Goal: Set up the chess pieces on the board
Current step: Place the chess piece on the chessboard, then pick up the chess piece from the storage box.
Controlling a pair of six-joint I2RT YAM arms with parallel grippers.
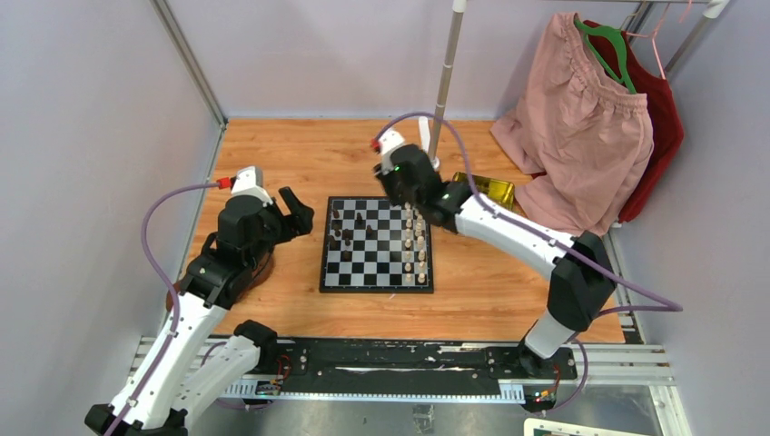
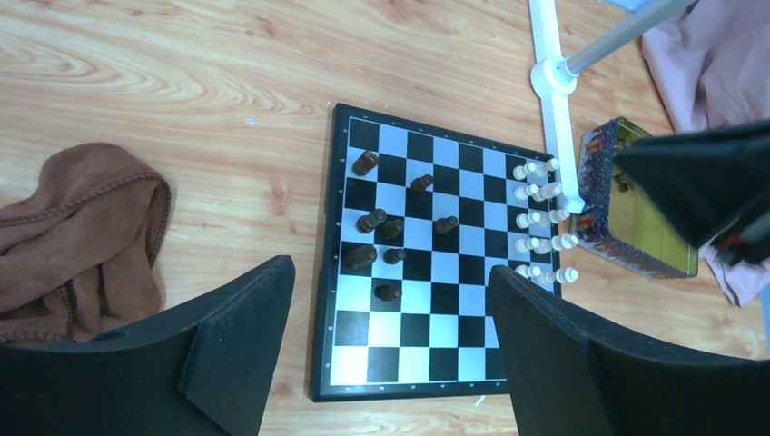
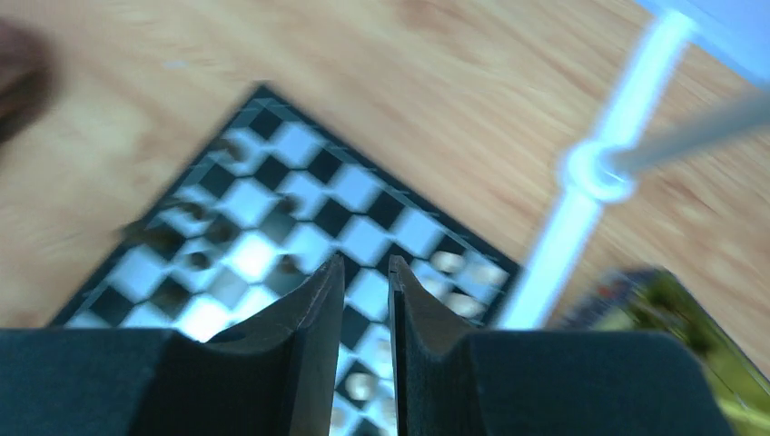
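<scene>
Wide shot first: the wooden table (image 1: 272,154) fills the cell, with a pink garment (image 1: 577,136) hanging at the far right corner. The left arm sits off the board's left side, and the left fingers (image 1: 296,213) are spread wide with nothing between them. The right arm reaches in over the far right corner of the board. The right fingers (image 3: 338,277) are drawn in to a narrow slot, and nothing shows in the gap, though that view is blurred.

The board (image 2: 399,336) lies flat in the middle of the table, with a brown cloth (image 2: 82,227) crumpled off to its left and the gold tray (image 1: 486,189) just beyond its far right corner.

The white pieces (image 2: 542,218) stand in two tidy files along the right edge, so that side looks close to finished. The dark pieces (image 2: 372,220) are another story. About eight are scattered across the left half, in no rows. I'd call it roughly half done, with the dark side left to line up.
</scene>
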